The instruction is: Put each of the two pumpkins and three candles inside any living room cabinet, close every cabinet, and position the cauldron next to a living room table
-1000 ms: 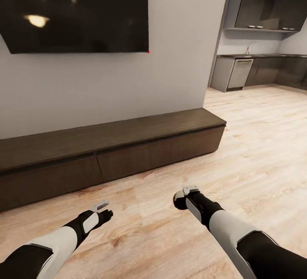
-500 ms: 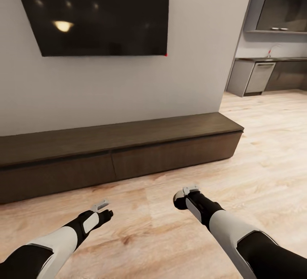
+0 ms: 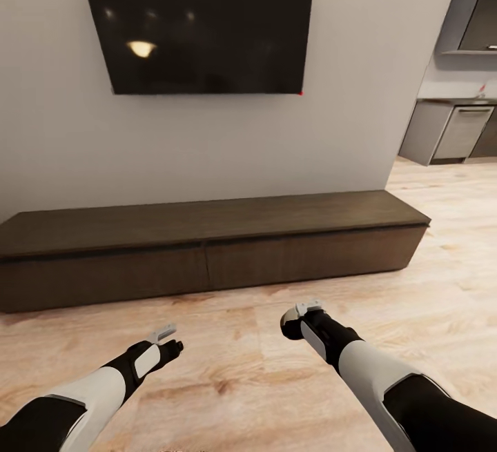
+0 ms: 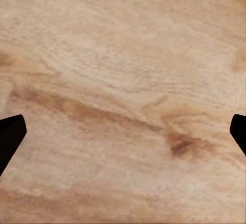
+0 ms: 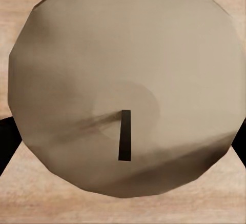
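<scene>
The head view faces the cabinet [image 3: 207, 252], a long low dark-brown unit standing against the grey wall, with both visible drawer fronts flush and closed and its top bare. A black television [image 3: 203, 21] is mounted on the wall above it. Both arms extend forward over the light wood floor [image 3: 428, 279], short of the cabinet. The left end effector [image 3: 168, 339] is released: in the left wrist view its two dark fingertips [image 4: 10, 137] sit at opposite edges with only floor planks between them. The right end effector [image 3: 298, 319] is grasping a candle [image 5: 125, 88]; the right wrist view looks onto the candle's beige round top with its short dark wick, and the fingers appear to sit against its sides, though contact is largely hidden. Kitchen cupboards [image 3: 455, 134] stand at far right.
</scene>
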### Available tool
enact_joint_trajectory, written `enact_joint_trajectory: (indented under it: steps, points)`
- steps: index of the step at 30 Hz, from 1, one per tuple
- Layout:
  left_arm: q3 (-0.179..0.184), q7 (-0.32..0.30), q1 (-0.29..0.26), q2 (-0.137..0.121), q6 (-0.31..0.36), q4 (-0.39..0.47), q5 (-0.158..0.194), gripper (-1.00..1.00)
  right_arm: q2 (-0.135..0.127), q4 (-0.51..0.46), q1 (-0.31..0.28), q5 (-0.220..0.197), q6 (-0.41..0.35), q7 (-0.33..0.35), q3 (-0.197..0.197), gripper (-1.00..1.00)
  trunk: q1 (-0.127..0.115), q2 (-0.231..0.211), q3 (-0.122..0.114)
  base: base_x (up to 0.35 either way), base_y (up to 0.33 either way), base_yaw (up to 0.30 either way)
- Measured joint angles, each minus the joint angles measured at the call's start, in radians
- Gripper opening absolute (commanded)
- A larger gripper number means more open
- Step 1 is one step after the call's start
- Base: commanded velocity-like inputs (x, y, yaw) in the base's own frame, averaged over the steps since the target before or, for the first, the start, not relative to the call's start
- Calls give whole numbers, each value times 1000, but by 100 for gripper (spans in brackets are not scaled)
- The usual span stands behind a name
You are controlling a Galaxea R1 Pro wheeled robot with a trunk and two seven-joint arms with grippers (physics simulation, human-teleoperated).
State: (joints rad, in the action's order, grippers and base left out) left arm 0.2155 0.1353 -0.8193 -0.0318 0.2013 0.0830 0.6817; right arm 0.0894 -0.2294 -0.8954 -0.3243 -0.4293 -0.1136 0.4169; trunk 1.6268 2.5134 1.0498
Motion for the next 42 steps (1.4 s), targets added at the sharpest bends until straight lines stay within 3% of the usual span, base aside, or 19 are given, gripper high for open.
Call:
enact_joint_trajectory:
  steps: [26, 33, 42]
  points:
    - [0, -1, 0, 0, 0, -2, -1, 100, 0, 1, 0, 0, 0, 1, 0, -100, 0, 0, -17, 26, 10, 260]
    - [0, -1, 0, 0, 0, -2, -1, 100, 0, 1, 0, -1, -1, 2, -1, -100, 0, 0, -18, 211, 109, 33]
    - [0, -2, 0, 0, 0, -2, -1, 100, 0, 1, 0, 0, -2, 2, -1, -100, 0, 0, -21, 9, 5, -166]
